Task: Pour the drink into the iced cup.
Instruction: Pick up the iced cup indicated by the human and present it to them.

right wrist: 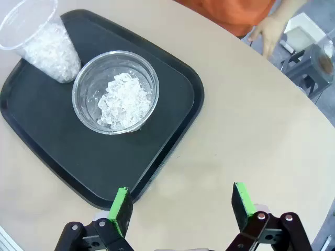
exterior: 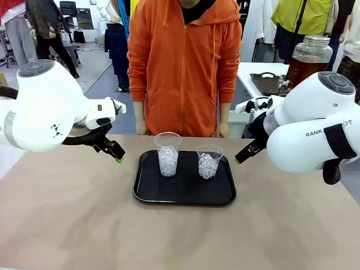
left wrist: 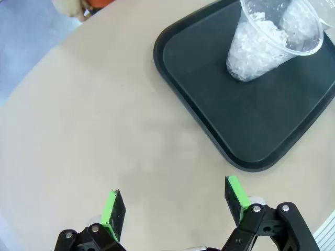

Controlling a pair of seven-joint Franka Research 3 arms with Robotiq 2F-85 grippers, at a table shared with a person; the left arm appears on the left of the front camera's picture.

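On a black tray (exterior: pixel 185 191) stand two iced cups: a tall clear plastic cup (exterior: pixel 168 154) on the left and a short clear glass (exterior: pixel 208 162) on the right. Amber-brown liquid fills a big glass jar (exterior: pixel 308 59) on a table far at the back right. My left gripper (exterior: pixel 117 156) hovers open left of the tray, its green pads apart over bare table (left wrist: pixel 174 197). My right gripper (exterior: pixel 241 157) hovers open right of the tray (right wrist: pixel 181 200), with the short glass (right wrist: pixel 116 94) and tall cup (right wrist: pixel 42 44) ahead of it.
A person in an orange hoodie (exterior: pixel 183 67) stands at the far edge behind the tray, with a hand (right wrist: pixel 269 31) by the table edge. The tray's corner (left wrist: pixel 251 125) and the tall cup (left wrist: pixel 264 44) lie ahead of my left gripper. Bare tan tabletop (exterior: pixel 180 236) spreads in front.
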